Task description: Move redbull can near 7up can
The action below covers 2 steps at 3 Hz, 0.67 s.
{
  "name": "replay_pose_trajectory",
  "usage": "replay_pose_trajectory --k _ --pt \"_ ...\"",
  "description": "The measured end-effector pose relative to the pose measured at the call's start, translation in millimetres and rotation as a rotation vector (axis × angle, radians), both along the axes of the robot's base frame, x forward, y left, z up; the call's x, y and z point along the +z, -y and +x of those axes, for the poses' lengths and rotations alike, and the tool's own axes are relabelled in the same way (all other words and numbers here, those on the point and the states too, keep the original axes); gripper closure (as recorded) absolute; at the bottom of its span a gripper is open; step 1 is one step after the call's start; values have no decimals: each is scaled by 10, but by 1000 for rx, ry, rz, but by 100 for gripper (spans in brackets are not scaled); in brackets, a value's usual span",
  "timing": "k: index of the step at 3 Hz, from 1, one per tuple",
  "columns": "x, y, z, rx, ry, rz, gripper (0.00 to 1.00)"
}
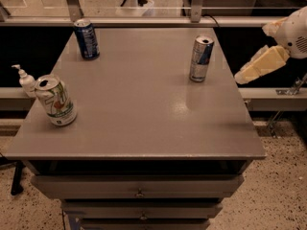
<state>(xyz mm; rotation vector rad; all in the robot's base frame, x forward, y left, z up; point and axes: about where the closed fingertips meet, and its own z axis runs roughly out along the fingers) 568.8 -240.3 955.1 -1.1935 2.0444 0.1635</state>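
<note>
Cans on the gray tabletop (139,123), and my hand (247,73) off to the right.
Closest, the 7up can (56,100) stands by the left edge, with a little white pump bottle (26,82) just behind it, off the tabletop. Farther back on the right stands the redbull can (201,59), well apart from the 7up can. My hand hangs in the air past the right edge, not touching the redbull can; it is open. A dark blue can (87,39) stands far back on the left.

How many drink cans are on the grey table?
3: slim silver-blue redbull can far right, white-green 7up can near left, dark blue can far left. Gripper hovers right of the table.
</note>
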Motion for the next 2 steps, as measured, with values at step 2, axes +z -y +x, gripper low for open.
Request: replay_pose_trajectory --k 2 --pt "-417 -228 550 -9 39 329 0"
